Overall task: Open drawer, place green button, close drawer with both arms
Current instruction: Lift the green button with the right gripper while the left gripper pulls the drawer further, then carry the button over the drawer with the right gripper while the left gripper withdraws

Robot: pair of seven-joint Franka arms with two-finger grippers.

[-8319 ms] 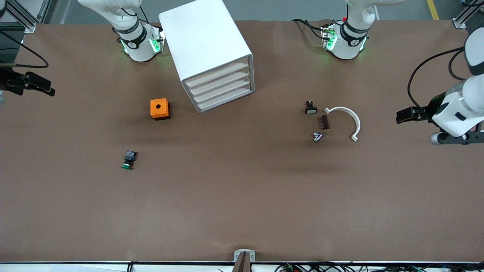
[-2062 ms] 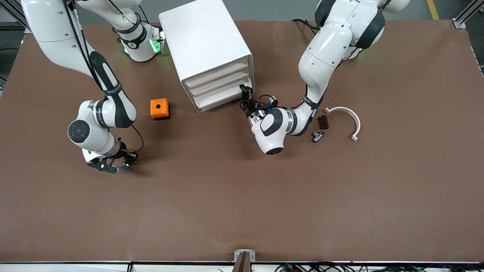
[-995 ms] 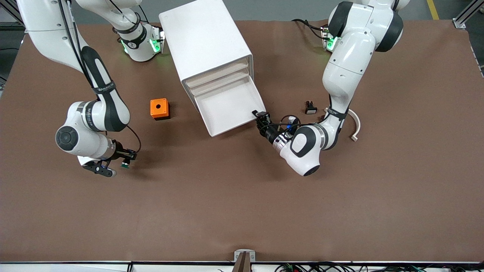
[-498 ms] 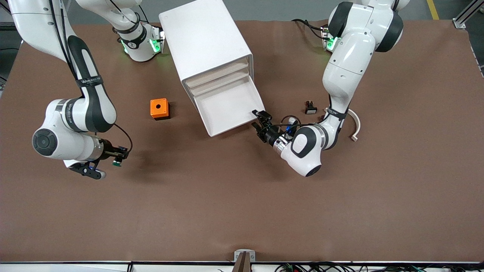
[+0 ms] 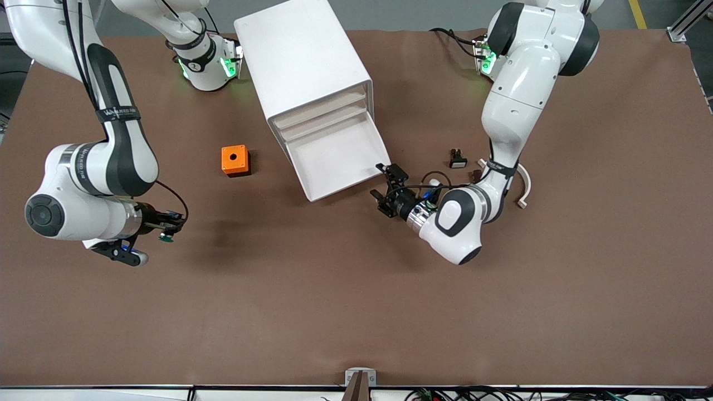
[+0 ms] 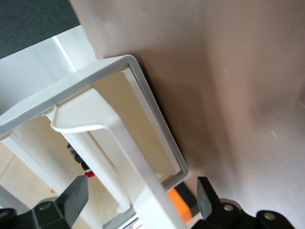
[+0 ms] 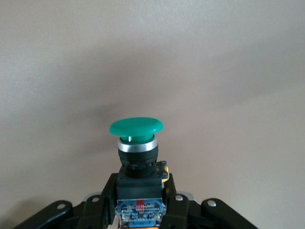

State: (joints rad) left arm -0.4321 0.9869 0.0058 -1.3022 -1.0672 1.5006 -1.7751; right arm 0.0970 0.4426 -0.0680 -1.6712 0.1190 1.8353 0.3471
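Nearest your front camera, the right gripper [image 5: 165,229] is up over bare counter [image 5: 356,312] toward the right arm's end, its fingers clamped on the button [image 5: 165,237]. The right wrist view confirms the grip: the black-and-blue body sits between the fingers with the green cap [image 7: 136,128] pointing out, clear of the surface. So you can count the pick as done.

Next, the left gripper [image 5: 389,190] sits just off the front corner of the drawer [image 5: 338,161], fingers spread wide and holding nothing. In the left wrist view the drawer's front lip [image 6: 90,119] lies between the two fingertips [image 6: 206,198] but is not touched by them. I judge the opening step finished: the drawer stands pulled well out of the cabinet [image 5: 303,72], and its floor looks bare.

Farther from the camera than the button, the orange cube [image 5: 235,160] rests on the counter beside the cabinet, and a small black-and-white component [image 5: 457,160] and a white curved piece [image 5: 515,178] lie toward the left arm's end; none of them is part of this job.

What is left for you: carry the button across to the open drawer, set it inside, release it, then push the drawer shut. By my reckoning you are near the halfway mark, with the placing and closing not yet done.
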